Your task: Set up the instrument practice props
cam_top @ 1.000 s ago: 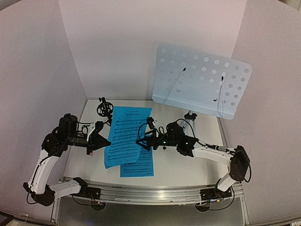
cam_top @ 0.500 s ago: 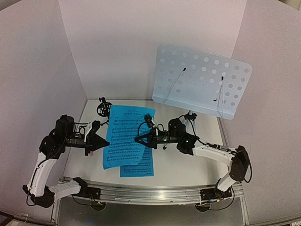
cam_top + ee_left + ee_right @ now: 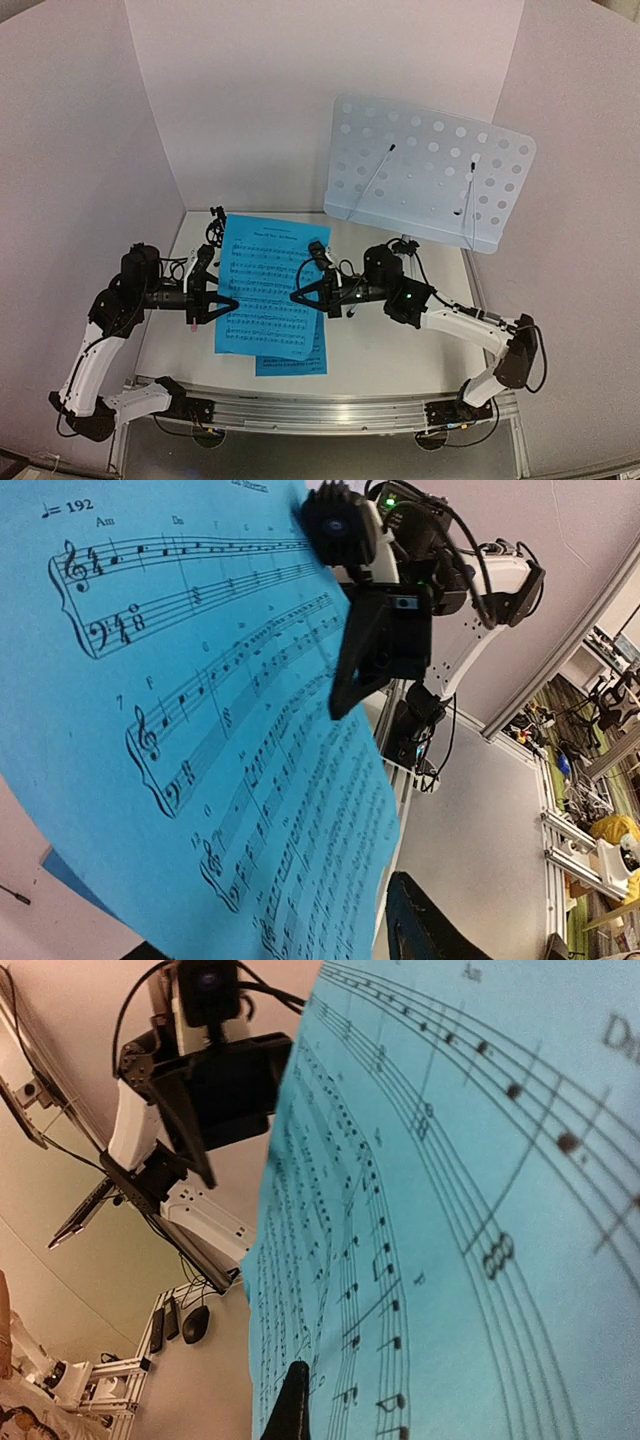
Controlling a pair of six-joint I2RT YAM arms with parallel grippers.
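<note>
One blue sheet-music page hangs tilted above the table between my two grippers. My right gripper is shut on its right edge; one dark fingertip lies against the printed side. My left gripper is at the page's left edge with its jaws apart, and one finger stands clear of the paper. A second blue page lies flat on the table beneath. The pale-blue music stand rises at the back right. The black mic mount peeks out behind the lifted page. A pink tip shows under my left wrist.
White walls close the table in on three sides. The stand's silver legs are just behind my right arm. A metal rail runs along the near edge by the arm bases.
The lifted page has risen and tipped more upright. My right gripper closed on its right edge. My left jaws, shut before, have spread apart.
</note>
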